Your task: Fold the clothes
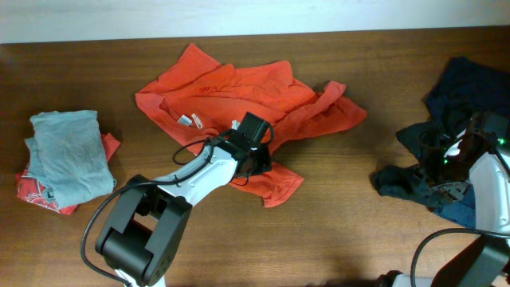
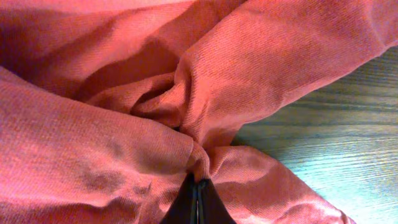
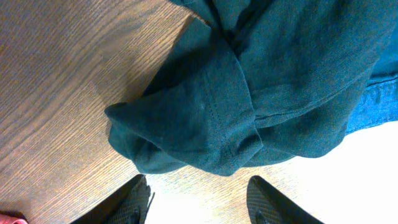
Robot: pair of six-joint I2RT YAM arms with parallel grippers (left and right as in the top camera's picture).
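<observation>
My left hand (image 2: pixel 198 185) is clenched on the orange T-shirt (image 1: pixel 231 88) at its 6 o'clock side, probably to spread it; my right hand (image 3: pixel 198 202) hangs released.

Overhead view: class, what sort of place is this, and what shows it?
Probably a robot lab bench for laundry practice, not a home. The left gripper pinches a crumpled orange-red T-shirt, the right gripper hangs open over a dark navy garment, and folded clothes sit on the wooden table.

Robotics lab, wooden table (image 1: pixel 343 227), robot arm (image 1: pixel 199 171), strewn clothes (image 1: pixel 239 92)
</observation>
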